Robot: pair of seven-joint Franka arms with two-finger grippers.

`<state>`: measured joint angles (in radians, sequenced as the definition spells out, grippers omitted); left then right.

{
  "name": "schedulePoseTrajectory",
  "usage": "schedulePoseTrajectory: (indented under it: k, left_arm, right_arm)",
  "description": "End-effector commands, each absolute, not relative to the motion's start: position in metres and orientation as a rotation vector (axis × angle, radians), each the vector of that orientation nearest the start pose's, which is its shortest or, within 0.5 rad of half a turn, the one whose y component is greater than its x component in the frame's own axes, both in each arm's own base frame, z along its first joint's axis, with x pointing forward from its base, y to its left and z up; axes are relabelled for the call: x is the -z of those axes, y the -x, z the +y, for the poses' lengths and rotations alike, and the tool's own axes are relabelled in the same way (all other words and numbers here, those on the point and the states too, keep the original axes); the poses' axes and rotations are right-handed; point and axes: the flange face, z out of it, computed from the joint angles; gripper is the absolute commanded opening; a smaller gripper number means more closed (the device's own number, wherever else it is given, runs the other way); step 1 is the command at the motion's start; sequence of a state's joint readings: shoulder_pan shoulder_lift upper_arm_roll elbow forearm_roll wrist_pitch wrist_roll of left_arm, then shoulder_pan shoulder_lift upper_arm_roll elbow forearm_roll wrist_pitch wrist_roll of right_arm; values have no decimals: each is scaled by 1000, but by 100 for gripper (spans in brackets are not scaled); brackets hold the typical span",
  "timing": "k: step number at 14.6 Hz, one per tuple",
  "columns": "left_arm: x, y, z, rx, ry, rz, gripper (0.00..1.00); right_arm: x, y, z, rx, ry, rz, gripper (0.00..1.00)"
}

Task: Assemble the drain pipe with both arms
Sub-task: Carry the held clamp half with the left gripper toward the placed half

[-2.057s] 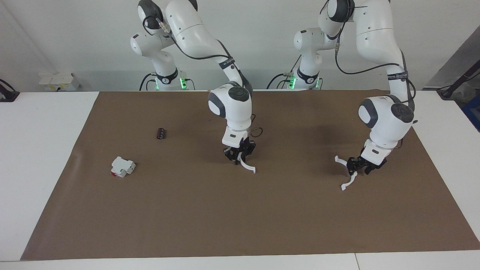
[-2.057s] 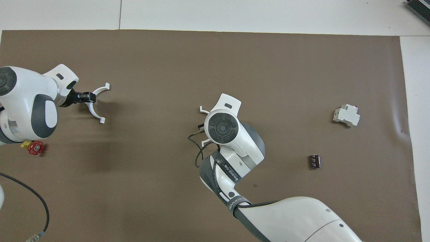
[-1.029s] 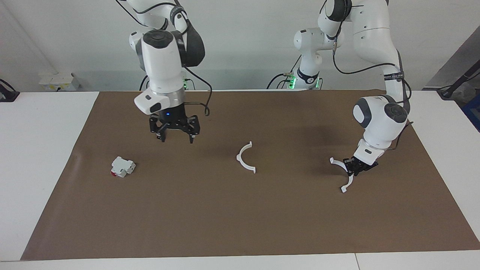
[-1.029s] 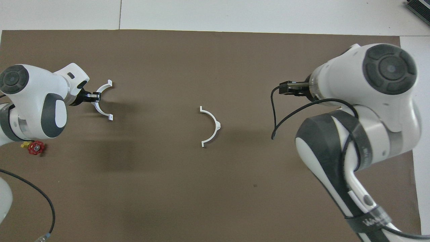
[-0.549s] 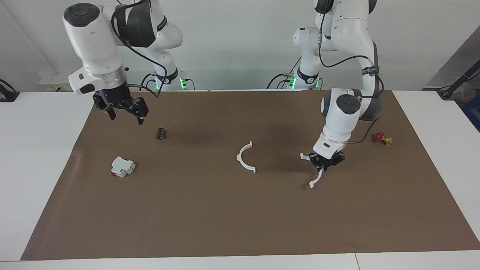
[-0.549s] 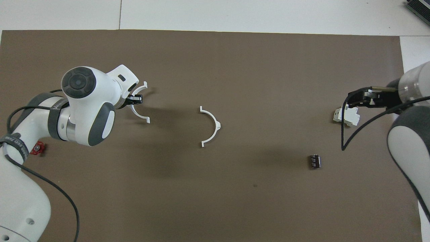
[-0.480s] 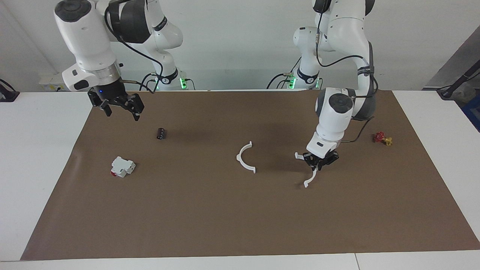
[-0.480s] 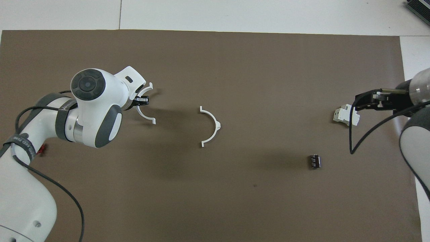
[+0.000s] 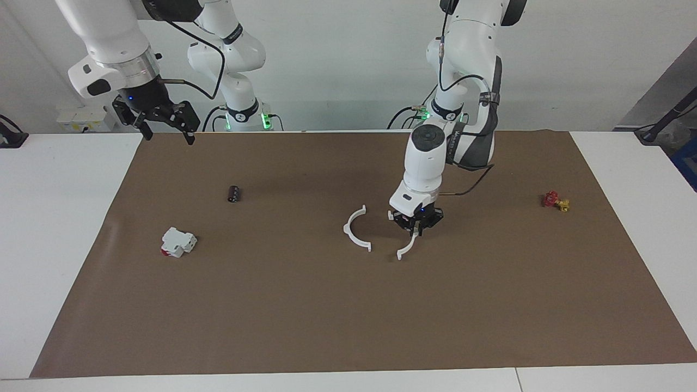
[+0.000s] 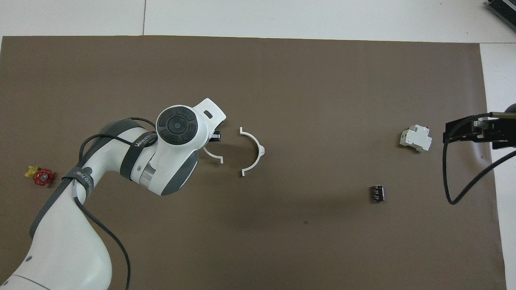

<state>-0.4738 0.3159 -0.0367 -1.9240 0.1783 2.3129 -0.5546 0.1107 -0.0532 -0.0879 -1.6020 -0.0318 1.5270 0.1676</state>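
Two white half-ring arcs of the drain pipe near the middle of the brown mat [image 9: 490, 326], not yet joined. One arc [image 9: 356, 229] lying flat on the mat by itself, open side turned toward the left arm's end of the table. Other arc [image 9: 407, 247] clamped in the left gripper [image 9: 416, 222], just beside the lying arc on the side toward the left arm's end, ends close but apart (a narrow strip of mat between them in both views). Held arc's open side turned toward the lying one; lower tip down near the mat, touching or not impossible to tell. Left gripper pointed downward over the mat, fingers closed on the arc near its middle. Right gripper [image 9: 157, 118] raised high over the mat's edge at the right arm's end, fingers spread wide, nothing between them, waiting. White-and-red blocky part [image 9: 177, 242] resting on the mat toward the right arm's end; small black cylinder [image 9: 234, 194] nearer to the robots than that part. Small red-and-yellow valve [image 9: 555, 201] toward the left arm's end of the mat, well apart from the arcs.
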Motion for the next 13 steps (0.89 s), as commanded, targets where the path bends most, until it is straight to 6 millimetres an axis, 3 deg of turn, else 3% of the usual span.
schedulePoseTrajectory:
  k: [1,4,10,13]
  left_arm:
    - [-338,-543,-307,210,3038,85,0]
    - [-334,-535,-320,222,3045,117,0]
    - [-306,-522,-341,181,3037,147,0]
    - [-306,-520,-348,200,3046,166,0]
  right_arm:
    - [-633,-530,4,-57,3146,201,100]
    - [-636,-530,5,-48,3163,169,100]
    - [-633,-531,-6,-45,3162,132,100]
    - [-633,-531,-7,-43,3162,135,100]
